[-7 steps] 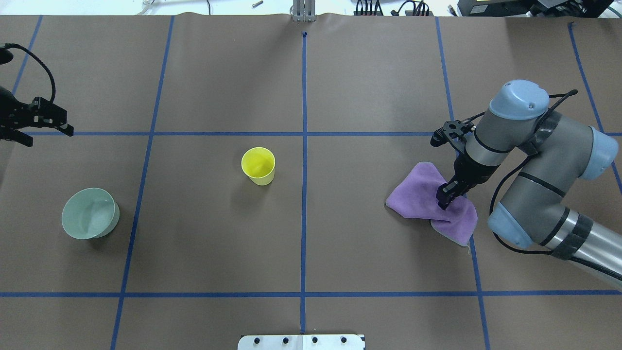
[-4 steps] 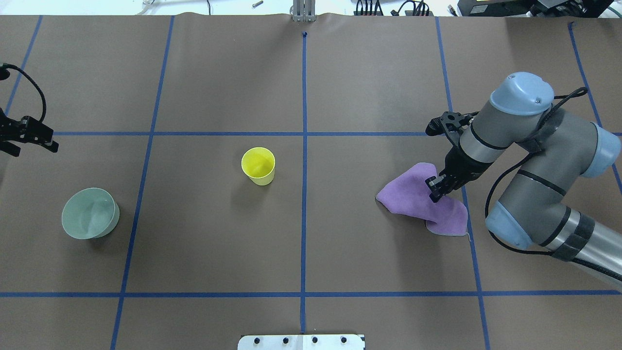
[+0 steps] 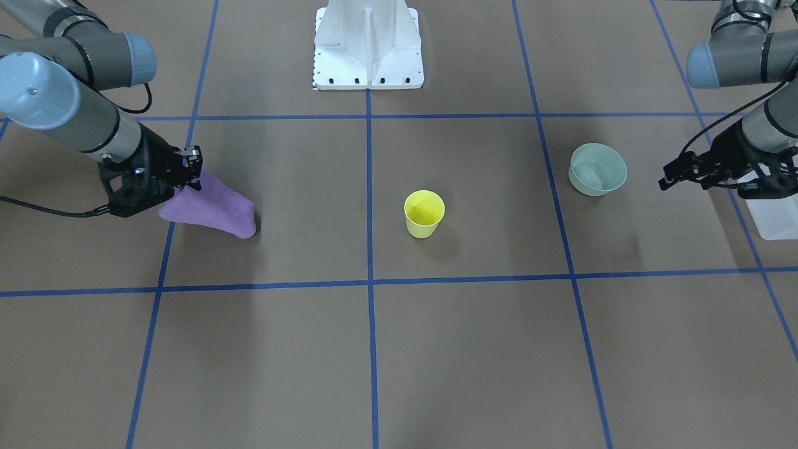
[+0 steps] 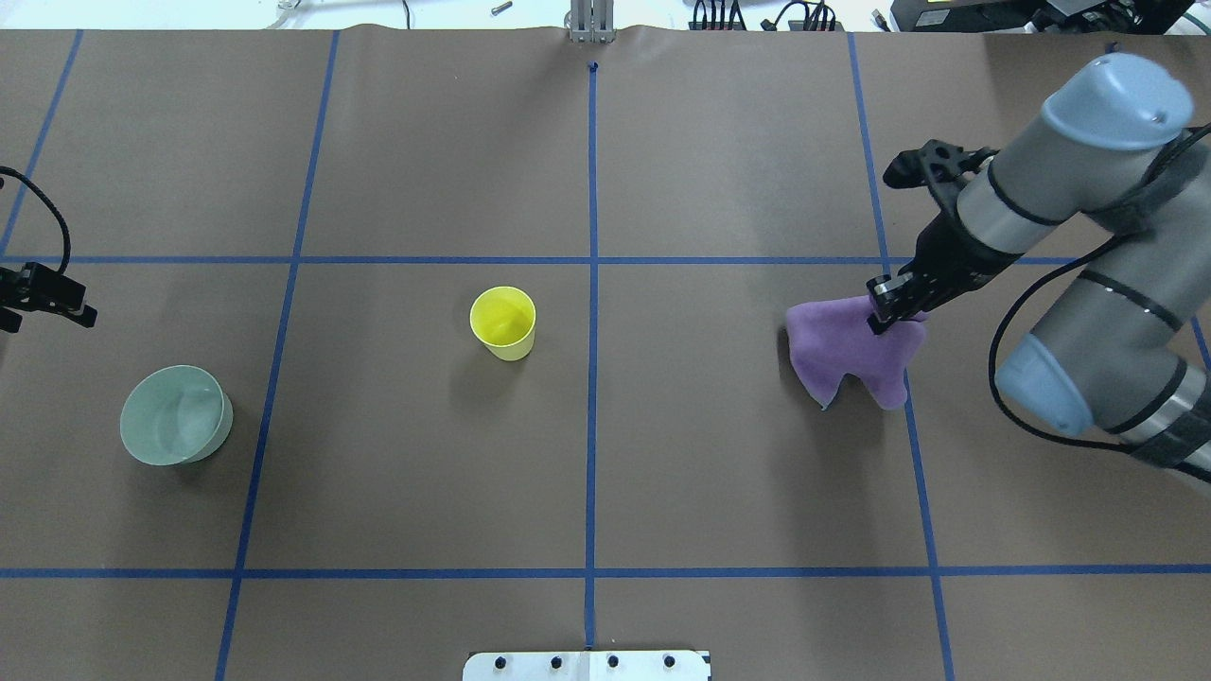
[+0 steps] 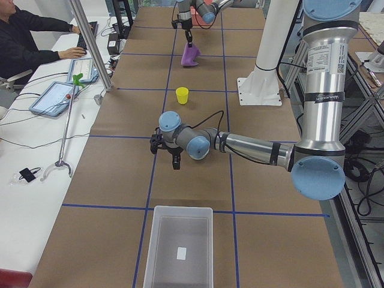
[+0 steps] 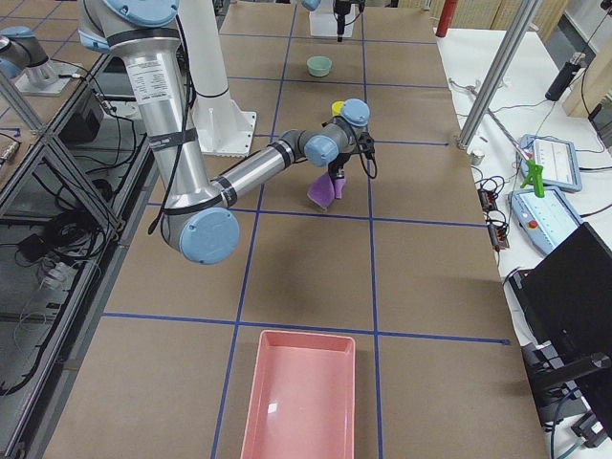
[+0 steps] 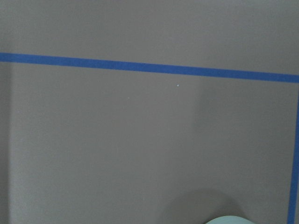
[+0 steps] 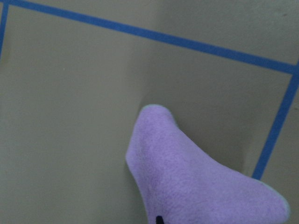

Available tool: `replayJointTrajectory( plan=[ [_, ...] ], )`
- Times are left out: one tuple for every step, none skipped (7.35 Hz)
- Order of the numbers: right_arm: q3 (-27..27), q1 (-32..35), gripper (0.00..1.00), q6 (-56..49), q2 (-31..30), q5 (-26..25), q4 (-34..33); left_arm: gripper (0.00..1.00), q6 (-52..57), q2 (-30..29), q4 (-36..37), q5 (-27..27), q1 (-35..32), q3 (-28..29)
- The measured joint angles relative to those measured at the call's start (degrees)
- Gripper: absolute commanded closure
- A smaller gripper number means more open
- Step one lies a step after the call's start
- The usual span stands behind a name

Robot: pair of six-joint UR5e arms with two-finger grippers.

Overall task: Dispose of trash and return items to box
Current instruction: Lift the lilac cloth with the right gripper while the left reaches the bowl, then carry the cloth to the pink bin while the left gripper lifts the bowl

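Note:
The yellow cup [image 4: 503, 322] [image 3: 424, 213] stands upright mid-table. The pale green bowl [image 4: 176, 414] [image 3: 597, 169] sits upright at the left. My right gripper [image 4: 880, 317] [image 3: 193, 174] is shut on a purple cloth [image 4: 847, 350] [image 3: 209, 209], which hangs from it above the table; the cloth fills the bottom of the right wrist view [image 8: 196, 177]. My left gripper [image 4: 43, 307] [image 3: 676, 171] is open and empty, above the table beyond the bowl, near the left edge. The frosted box [image 5: 180, 252] [image 3: 776, 215] stands at the left end of the table.
A pink tray [image 6: 301, 397] lies at the table's right end. The white robot base [image 3: 368, 43] stands at the middle of the near edge. Blue tape lines cross the brown table cover. An operator sits at a desk beside the table in the exterior left view.
My right gripper has lifted the purple cloth off the table and carried it away from the robot. My left gripper has drifted left and nearer the robot, toward the view's edge.

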Motion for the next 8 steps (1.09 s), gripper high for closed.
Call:
replayJointTrajectory(
  plan=[
    [1.24, 4.28, 1.00, -0.26, -0.57, 1.85, -0.85, 0.02, -2.83, 0.34, -3.95, 0.03, 1.72, 1.31],
    [1.90, 8.31, 1.00, -0.40, -1.02, 3.71, -1.24, 0.02, -7.23, 0.59, -8.04, 0.07, 4.05, 1.87],
    [2.22, 12.00, 1.00, -0.54, -1.65, 5.31, -1.36, 0.02, -10.95, 0.94, -11.42, 0.19, 6.25, 2.06],
    [2.80, 15.49, 1.00, -0.89, -3.01, 6.68, -1.37, 0.03, -12.92, 1.29, -13.48, 0.75, 8.23, 2.12],
    [3.88, 18.10, 1.00, -1.27, -4.82, 7.36, -1.39, 0.27, -13.63, 1.53, -14.47, 1.70, 10.02, 2.21],
    [4.74, 20.13, 1.00, -1.45, -6.51, 7.61, -1.42, 0.70, -13.84, 1.64, -15.08, 2.48, 11.43, 2.33],
    [5.19, 22.24, 1.00, -1.81, -8.27, 7.64, -1.44, 1.00, -13.94, 1.65, -15.39, 2.86, 12.19, 2.31],
    [5.23, 24.43, 1.00, -3.58, -10.07, 7.49, -1.45, 1.00, -13.98, 1.66, -15.50, 2.99, 12.46, 2.21]
  ],
)
